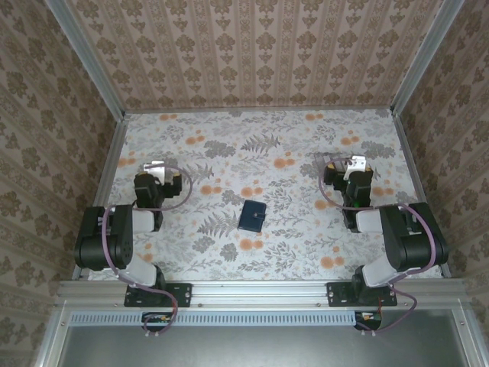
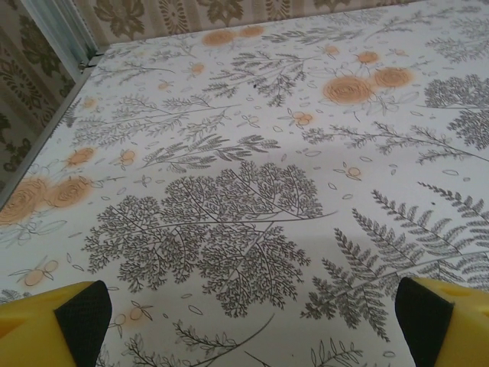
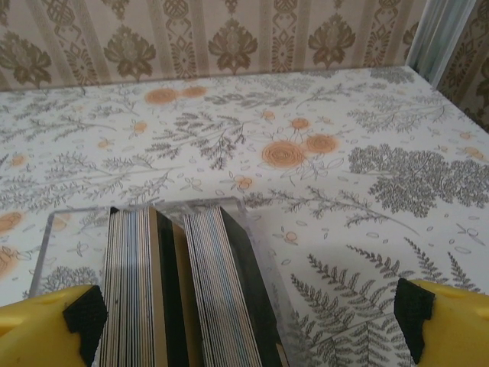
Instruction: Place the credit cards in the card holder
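Spreading across the whole enclosure, the white floral-printed surface [image 1: 229, 145] carries everything. Both arms sit folded near their bases, apparently a waiting pose. The left gripper [image 2: 252, 313] is spread wide over bare print, empty. The right gripper [image 3: 250, 317] is equally wide and holds nothing, hanging just over a clear plastic tray [image 3: 61, 237]. That tray keeps two packs of thin grey-edged credit cards [image 3: 134, 290] standing on edge, likely so fingers can pinch one. The small dark navy-blue card holder [image 1: 251, 215] lies shut mid-surface between the arms, well apart from the tray, its contents hidden.
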`<state>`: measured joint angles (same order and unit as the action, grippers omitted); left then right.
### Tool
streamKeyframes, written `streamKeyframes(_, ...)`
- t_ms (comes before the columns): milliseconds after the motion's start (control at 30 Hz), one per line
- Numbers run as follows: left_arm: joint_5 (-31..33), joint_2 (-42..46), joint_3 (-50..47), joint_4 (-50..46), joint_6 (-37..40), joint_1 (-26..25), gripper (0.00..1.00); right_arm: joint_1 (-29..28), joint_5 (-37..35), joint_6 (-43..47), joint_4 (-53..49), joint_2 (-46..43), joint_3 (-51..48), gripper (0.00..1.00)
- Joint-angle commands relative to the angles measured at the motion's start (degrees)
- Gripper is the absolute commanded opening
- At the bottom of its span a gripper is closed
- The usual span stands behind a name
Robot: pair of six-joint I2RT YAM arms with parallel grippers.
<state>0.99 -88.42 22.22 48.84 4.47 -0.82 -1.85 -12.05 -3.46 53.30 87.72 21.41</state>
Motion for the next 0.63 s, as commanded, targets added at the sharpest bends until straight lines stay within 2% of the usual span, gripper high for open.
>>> streamKeyframes(0,0.9,0.4,1.2,-0.3,-1.6,-0.4,1.0,-0.4,-1.8,-0.7,-1.7,-0.3,0.4,1.0)
streamKeyframes(600,1.0,0.4,1.2,-0.4,-1.7,-0.5,1.0,-0.8,-0.1,0.5,-2.2,-0.2,0.8,1.0)
